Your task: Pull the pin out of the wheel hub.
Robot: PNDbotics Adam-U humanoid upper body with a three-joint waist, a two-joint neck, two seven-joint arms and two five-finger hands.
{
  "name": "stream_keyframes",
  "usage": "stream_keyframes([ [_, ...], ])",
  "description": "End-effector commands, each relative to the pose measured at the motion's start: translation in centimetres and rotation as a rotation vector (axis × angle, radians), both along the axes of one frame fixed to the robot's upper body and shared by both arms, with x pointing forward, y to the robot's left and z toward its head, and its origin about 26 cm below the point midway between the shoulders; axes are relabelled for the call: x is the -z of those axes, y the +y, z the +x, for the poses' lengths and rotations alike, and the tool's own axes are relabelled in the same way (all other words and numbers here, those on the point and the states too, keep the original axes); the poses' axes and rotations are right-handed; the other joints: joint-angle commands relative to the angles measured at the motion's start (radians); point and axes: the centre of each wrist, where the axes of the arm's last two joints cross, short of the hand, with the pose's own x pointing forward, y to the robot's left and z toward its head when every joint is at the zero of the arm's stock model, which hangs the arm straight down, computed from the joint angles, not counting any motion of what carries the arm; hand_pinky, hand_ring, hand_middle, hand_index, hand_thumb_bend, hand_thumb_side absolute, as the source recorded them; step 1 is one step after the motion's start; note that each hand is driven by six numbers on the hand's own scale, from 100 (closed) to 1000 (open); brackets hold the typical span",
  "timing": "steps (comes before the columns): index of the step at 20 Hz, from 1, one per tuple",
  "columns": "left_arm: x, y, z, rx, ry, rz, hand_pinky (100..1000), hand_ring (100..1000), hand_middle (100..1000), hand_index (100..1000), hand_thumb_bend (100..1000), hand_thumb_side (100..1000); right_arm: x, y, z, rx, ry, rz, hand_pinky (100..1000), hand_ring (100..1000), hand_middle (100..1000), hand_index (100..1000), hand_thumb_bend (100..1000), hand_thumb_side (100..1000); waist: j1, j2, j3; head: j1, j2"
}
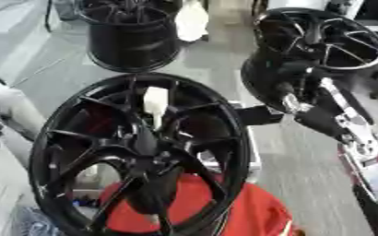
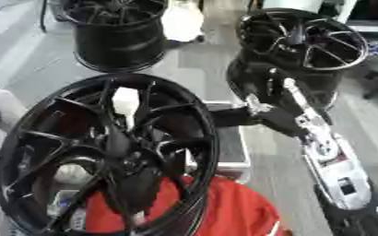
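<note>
Black wheel hub (image 1: 140,154) fills the lower left, over a red stand (image 1: 249,216).
A white pin (image 1: 155,102) shows between its upper spokes. Two more black wheels stand upper left (image 1: 132,37) and upper right (image 2: 301,50). The right hand (image 2: 261,115) reaches in from the right beside the hub's rim; whether its fingers are apart or curled, I cannot tell.

A pale grey concrete floor (image 1: 55,69) with a faint seam line runs under two spare black spoked wheel rims (image 2: 115,32) standing at the far side, a white rounded object (image 1: 192,20) between them, and a bright red cloth-like mass (image 1: 249,212) lies at the near edge.
</note>
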Motion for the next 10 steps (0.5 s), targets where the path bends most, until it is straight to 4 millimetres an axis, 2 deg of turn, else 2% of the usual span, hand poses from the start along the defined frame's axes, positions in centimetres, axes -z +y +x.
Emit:
stream_keyframes([
  [1,-0.8,0.2,0.0,0.003,-0.019,0.020,607,583,644,820,100,715,-2.6,-0.1,0.4,-0.037,-0.054,-0.087,719,729,806,871,100,322,0.001,-0.011,0.003,-0.004,-0.005],
  [7,-0.7,0.1,0.0,0.011,-0.013,0.026,607,583,644,819,100,715,-7.7,1.5,2.0,-0.179,-0.096,-0.300,741,757,836,893,100,304,-0.002,-0.017,0.011,-0.008,-0.001],
  [10,-0.7,0.1,0.0,0.015,-0.009,0.028,607,583,644,819,100,715,-11.1,3.8,2.7,-0.312,-0.117,-0.469,760,783,857,908,100,305,-0.004,-0.021,0.017,-0.011,0.003],
])
